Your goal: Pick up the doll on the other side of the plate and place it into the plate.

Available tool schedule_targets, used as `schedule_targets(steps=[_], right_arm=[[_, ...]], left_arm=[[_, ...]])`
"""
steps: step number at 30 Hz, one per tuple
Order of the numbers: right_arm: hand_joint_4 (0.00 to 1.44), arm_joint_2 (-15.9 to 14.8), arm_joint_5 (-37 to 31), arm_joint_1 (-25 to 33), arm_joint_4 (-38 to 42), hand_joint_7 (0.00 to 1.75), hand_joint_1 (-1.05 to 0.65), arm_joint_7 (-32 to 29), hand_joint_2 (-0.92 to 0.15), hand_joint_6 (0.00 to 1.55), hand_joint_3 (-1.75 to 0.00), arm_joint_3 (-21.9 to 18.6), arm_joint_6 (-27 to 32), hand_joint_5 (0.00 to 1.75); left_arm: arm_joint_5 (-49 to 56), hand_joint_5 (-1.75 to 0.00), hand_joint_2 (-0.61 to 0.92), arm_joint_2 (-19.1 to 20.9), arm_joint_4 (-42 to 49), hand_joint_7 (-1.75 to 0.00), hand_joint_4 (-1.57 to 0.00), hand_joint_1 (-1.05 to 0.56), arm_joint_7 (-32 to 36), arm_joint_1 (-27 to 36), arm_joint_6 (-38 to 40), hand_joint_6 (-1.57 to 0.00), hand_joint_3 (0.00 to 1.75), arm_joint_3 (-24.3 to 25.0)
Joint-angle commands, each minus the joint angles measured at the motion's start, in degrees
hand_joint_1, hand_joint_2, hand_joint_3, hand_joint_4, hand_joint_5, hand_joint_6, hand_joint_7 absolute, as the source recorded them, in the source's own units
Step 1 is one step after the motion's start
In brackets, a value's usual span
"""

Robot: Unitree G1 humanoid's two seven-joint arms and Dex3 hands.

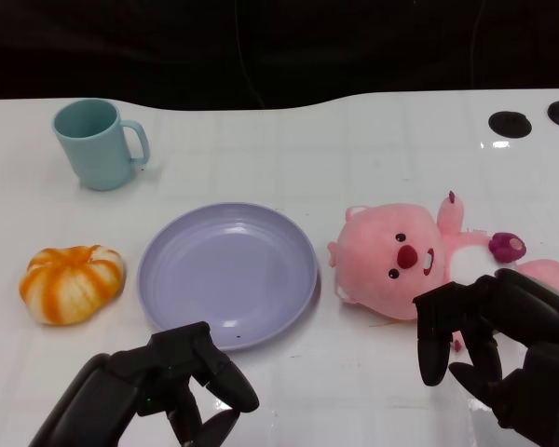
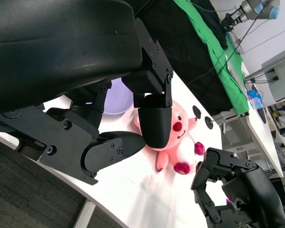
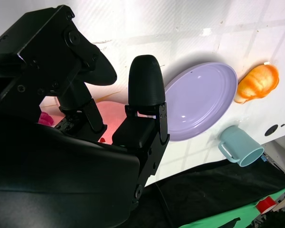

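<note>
A pink plush doll (image 1: 402,258) with magenta paws lies on its back on the white table, just right of the lavender plate (image 1: 228,272). My right hand (image 1: 503,345) hovers at the doll's near right side, fingers apart and holding nothing; the right wrist view shows the doll (image 3: 115,116) under its fingers. My left hand (image 1: 172,386) hovers in front of the plate's near rim, fingers closed and empty. The left wrist view shows the doll (image 2: 178,140), a bit of the plate (image 2: 118,99) and my right hand (image 2: 237,190).
A teal mug (image 1: 98,142) stands at the back left. An orange-and-white pumpkin toy (image 1: 72,283) lies left of the plate. Two black round holes (image 1: 510,123) sit at the table's far right. A dark cloth backs the table's far edge.
</note>
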Motion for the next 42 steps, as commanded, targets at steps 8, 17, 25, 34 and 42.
schedule_targets(steps=[8, 17, 25, 34, 42], right_arm=[[0.88, -0.69, -0.31, -0.53, -0.08, 1.39, 0.0, -0.13, -0.3, 0.83, -1.4, -0.3, -0.04, 1.75], [0.87, -0.61, -0.49, -0.63, -0.27, 1.39, -0.01, -0.05, -0.29, 0.83, -1.4, -0.28, 0.24, 1.75], [0.86, -0.79, -0.82, -0.67, -0.87, 1.37, 0.0, 0.11, -0.31, 0.81, -1.38, -0.4, 0.96, 1.75], [0.74, 0.29, -0.26, -0.66, -0.42, 1.06, 0.0, -1.18, -0.4, 0.79, -1.16, -0.98, 0.48, 1.6], [0.45, 2.61, -0.54, -0.64, 0.51, 0.24, -0.21, -5.57, -0.82, 0.5, -0.23, -2.08, -0.47, 0.72]], left_arm=[[-0.19, -1.71, 0.68, 0.53, -0.32, -1.23, -0.67, -0.24, -0.56, 0.11, -0.15, -0.7, 0.84, 0.39], [-0.35, -1.71, 0.67, 0.62, -0.15, -1.24, -0.67, -0.24, -0.73, 0.17, -0.49, -0.69, 0.84, 0.7], [-0.25, -1.71, 0.68, 0.63, -0.19, -1.24, -0.65, -0.24, -0.85, 0.21, -0.59, -0.7, 0.85, 0.68], [-0.4, -1.7, 0.68, 0.75, 0.31, -1.25, -0.65, -0.24, -1.08, -0.09, -0.98, -0.71, 0.85, 1.08], [0.52, -1.7, 0.67, 1.09, 0.97, -1.26, -0.65, -0.24, -1.25, -0.45, -1.53, -0.72, 0.87, 1.22]])
